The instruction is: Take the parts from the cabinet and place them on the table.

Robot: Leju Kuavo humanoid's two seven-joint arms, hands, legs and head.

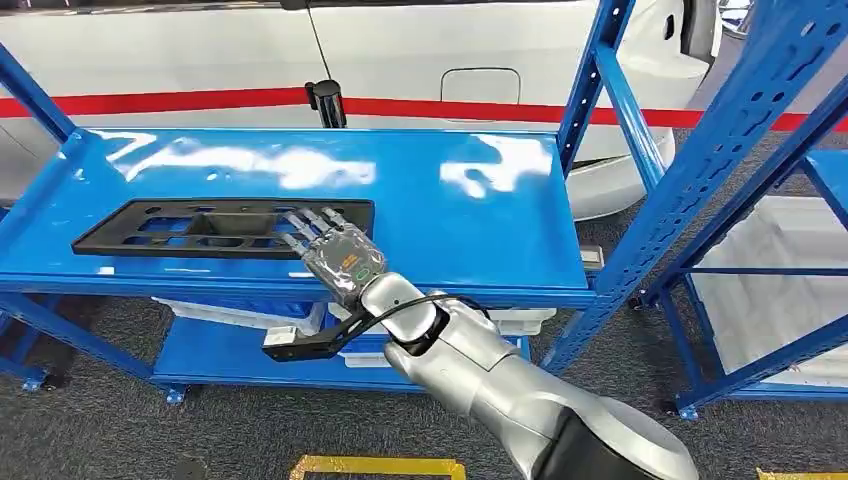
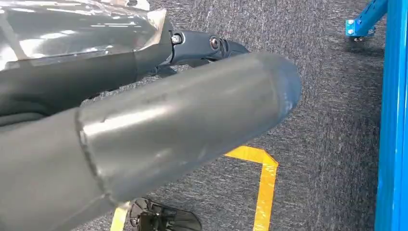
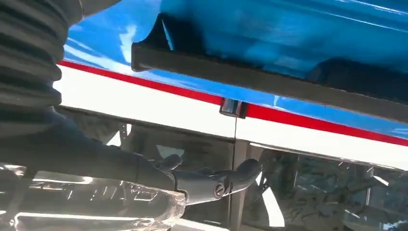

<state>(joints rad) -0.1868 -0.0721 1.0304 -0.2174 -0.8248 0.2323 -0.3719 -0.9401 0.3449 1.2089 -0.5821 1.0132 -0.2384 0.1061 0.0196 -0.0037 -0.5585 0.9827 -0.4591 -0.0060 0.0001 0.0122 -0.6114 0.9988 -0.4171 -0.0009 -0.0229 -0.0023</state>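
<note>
The head view looks forward and down over the blue shelf (image 1: 480, 200); the right wrist view sits close against that shelf; the left wrist view faces the carpet (image 2: 317, 120).

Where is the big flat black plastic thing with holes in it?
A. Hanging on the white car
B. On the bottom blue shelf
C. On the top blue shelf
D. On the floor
C: in the head view the flat black plastic panel with cut-outs lies on the glossy top blue metal shelf, with the right hand reaching over its near end.
</note>
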